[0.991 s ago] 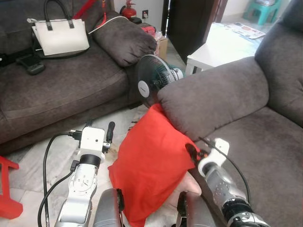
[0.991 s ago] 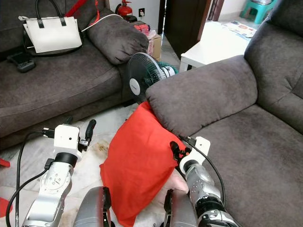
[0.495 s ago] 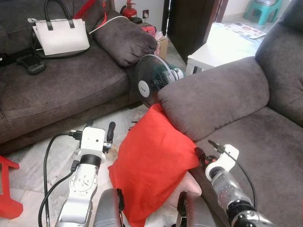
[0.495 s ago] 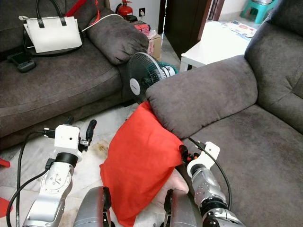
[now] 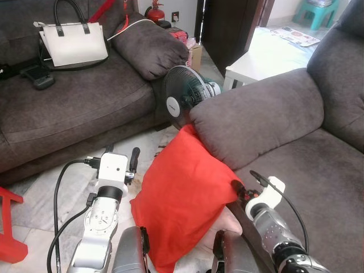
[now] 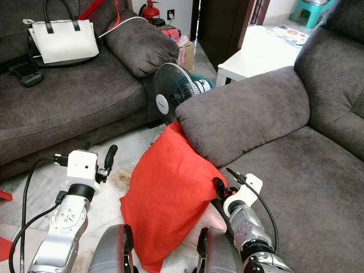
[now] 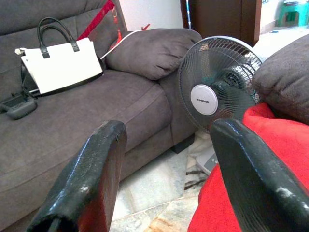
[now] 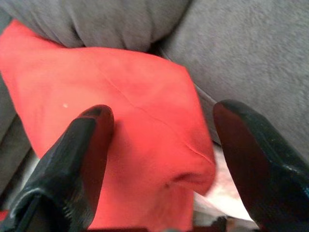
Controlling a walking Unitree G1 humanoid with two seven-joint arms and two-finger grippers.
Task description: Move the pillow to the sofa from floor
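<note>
A red pillow [image 5: 182,199] stands on the floor, leaning against the armrest [image 5: 256,116] of the grey sofa [image 5: 318,170] on my right. My right gripper [image 5: 238,186] is at the pillow's right corner, low beside the sofa front. In the right wrist view it [image 8: 164,111] is open, with the pillow's corner [image 8: 145,125] lying between its two fingers. My left gripper [image 5: 121,153] is raised just left of the pillow, apart from it, and stands open [image 7: 166,130] with nothing in it.
A black standing fan [image 5: 185,96] is right behind the pillow. A second grey sofa [image 5: 74,108] at the back left carries a white handbag [image 5: 74,42]. A white table [image 5: 267,57] sits behind the armrest. A red stool [image 5: 8,227] is at the far left.
My right arm has shifted a little to the right along the sofa front, and its fingers now sit at the pillow's right corner. The left arm and the pillow have barely moved.
</note>
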